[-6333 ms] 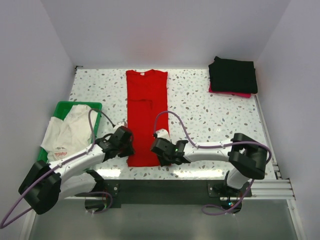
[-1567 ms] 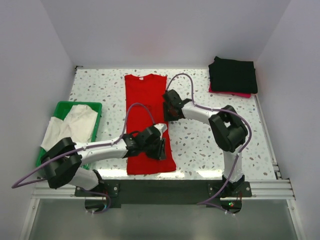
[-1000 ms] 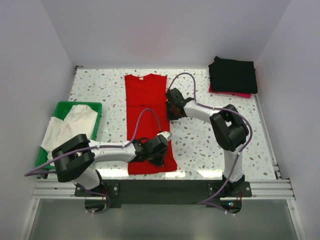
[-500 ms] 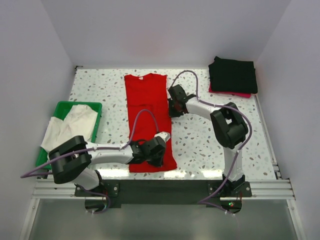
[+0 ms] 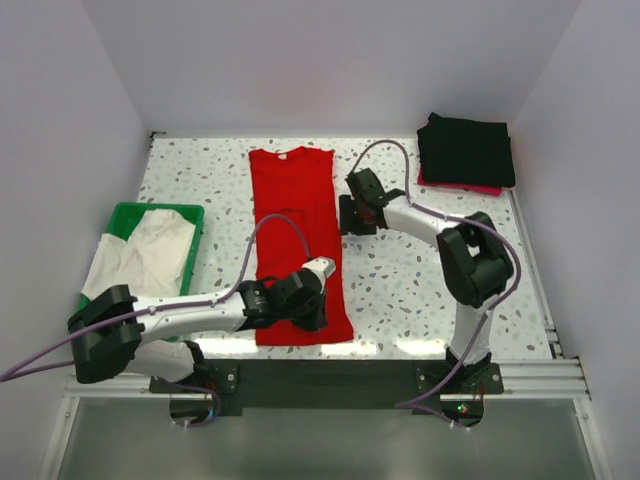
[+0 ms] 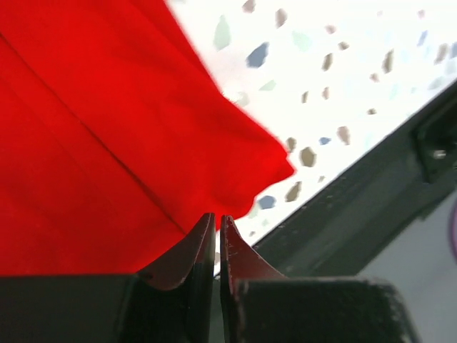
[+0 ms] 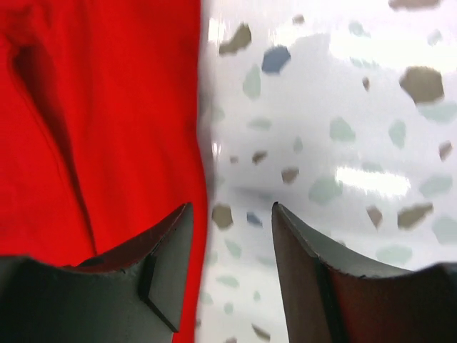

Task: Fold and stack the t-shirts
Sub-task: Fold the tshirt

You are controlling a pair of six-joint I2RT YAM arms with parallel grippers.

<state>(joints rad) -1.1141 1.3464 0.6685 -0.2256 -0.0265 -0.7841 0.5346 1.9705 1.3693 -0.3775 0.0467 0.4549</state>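
Observation:
The red t-shirt (image 5: 290,200) lies flat as a long narrow strip down the middle of the table, collar at the far end. My left gripper (image 5: 308,300) hovers over its near right corner. In the left wrist view the left gripper (image 6: 216,216) shows its jaws parted by only a thin slit, no cloth between them, the red cloth (image 6: 107,143) just beyond. My right gripper (image 5: 348,215) is open at the shirt's right edge, midway along. Seen from the right wrist, the right gripper (image 7: 232,206) straddles that edge, one finger over red cloth (image 7: 107,107), the other over bare table.
A white t-shirt (image 5: 140,255) lies crumpled in the green basket (image 5: 125,210) at the left. Folded black t-shirts (image 5: 466,148) are stacked at the far right corner, a pink-red layer (image 5: 470,188) under them. The table's dark front rail (image 6: 371,207) is close to the left gripper.
Both grippers have let go of the red shirt's right edge: the right jaws opened wide, the left parted slightly. The right gripper shifted a little to the right.

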